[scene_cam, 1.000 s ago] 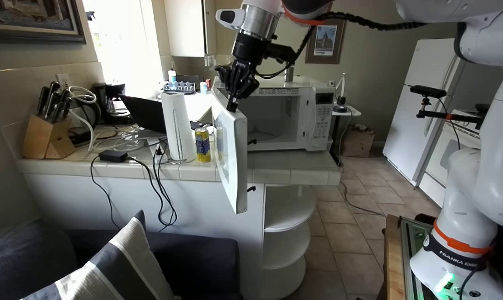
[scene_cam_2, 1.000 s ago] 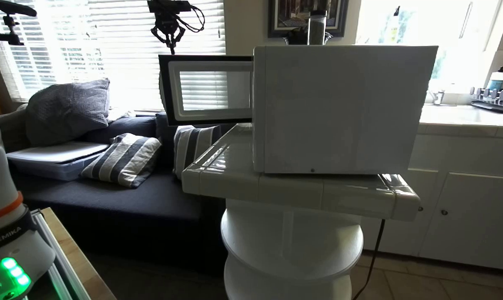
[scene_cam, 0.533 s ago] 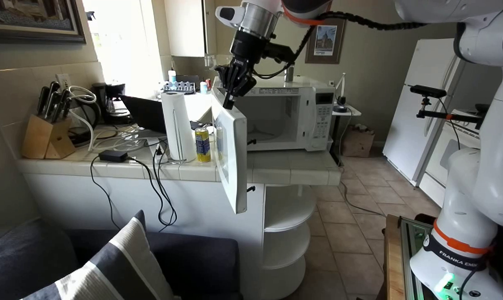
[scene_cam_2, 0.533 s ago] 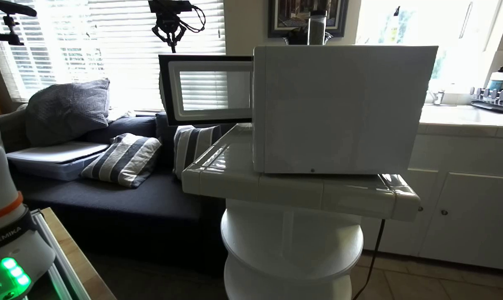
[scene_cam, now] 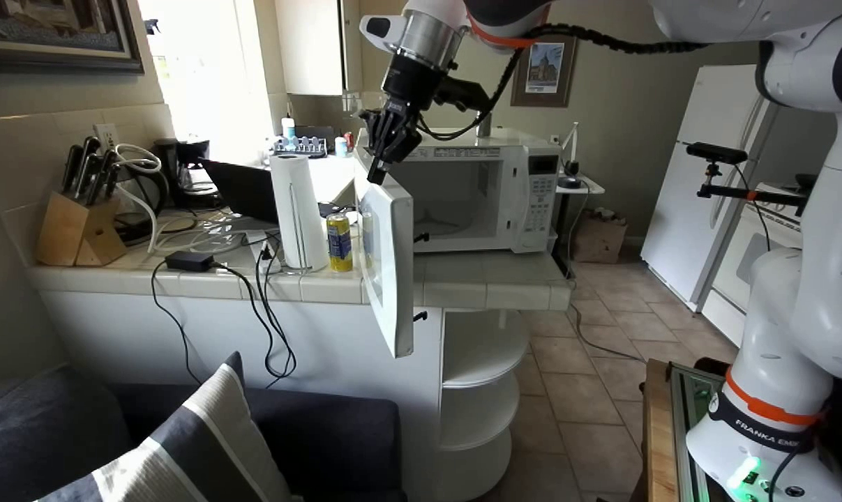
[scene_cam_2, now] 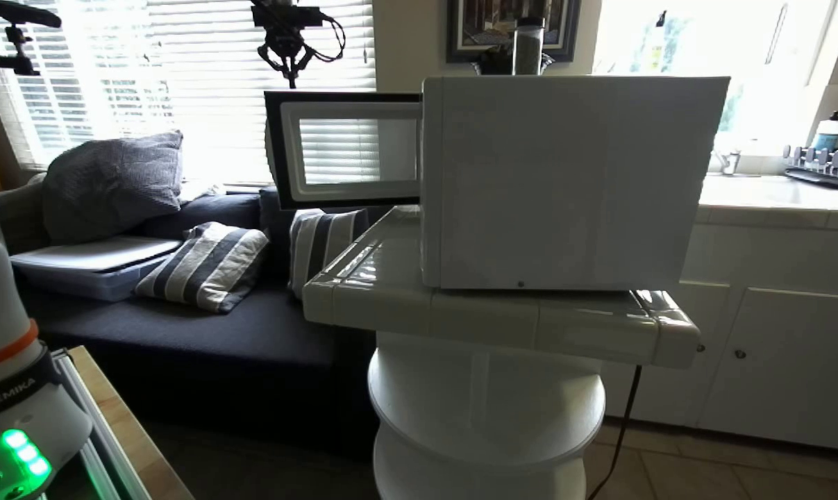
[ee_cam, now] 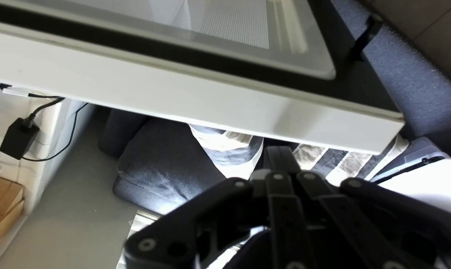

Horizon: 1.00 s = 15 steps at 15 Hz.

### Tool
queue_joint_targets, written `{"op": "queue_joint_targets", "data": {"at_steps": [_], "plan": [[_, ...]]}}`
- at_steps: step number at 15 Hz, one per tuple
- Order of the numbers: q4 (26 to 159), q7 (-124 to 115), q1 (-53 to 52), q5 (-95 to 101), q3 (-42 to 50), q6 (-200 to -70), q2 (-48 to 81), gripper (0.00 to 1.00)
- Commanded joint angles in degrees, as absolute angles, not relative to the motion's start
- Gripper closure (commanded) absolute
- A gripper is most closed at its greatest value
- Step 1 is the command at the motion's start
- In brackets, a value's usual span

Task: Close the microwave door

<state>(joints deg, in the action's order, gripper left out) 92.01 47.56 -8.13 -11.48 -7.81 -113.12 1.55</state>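
Note:
The microwave door stands wide open, a white panel swung out past the counter edge. Its dark-framed inner side shows in an exterior view, and its white top edge crosses the wrist view. The white microwave sits on the counter with its cavity exposed. My gripper points down at the height of the door's top edge, on its outer side. In the wrist view my gripper has its fingertips together with nothing between them, just outside the door edge. Whether they touch the door I cannot tell.
A paper towel roll, a yellow and blue can and a laptop stand on the counter on the door's outer side. A jar is on top of the microwave. A sofa with pillows lies below.
My gripper has moved slightly across the door's top edge, leftward in an exterior view, to the door's outer side. It stays shut. The door has not moved.

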Motion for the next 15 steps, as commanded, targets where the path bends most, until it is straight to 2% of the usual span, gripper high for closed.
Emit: {"op": "queue_joint_targets", "data": {"at_steps": [1, 5, 15], "plan": [[93.48, 45.37, -7.92, -12.26, -8.00, -116.23, 2.30, 1.00], [93.80, 44.85, -7.78, -12.47, -8.12, -117.13, 2.89, 1.00], [88.30, 43.16, -6.59, 1.67, -6.74, -94.41, 2.10, 1.00]]}}
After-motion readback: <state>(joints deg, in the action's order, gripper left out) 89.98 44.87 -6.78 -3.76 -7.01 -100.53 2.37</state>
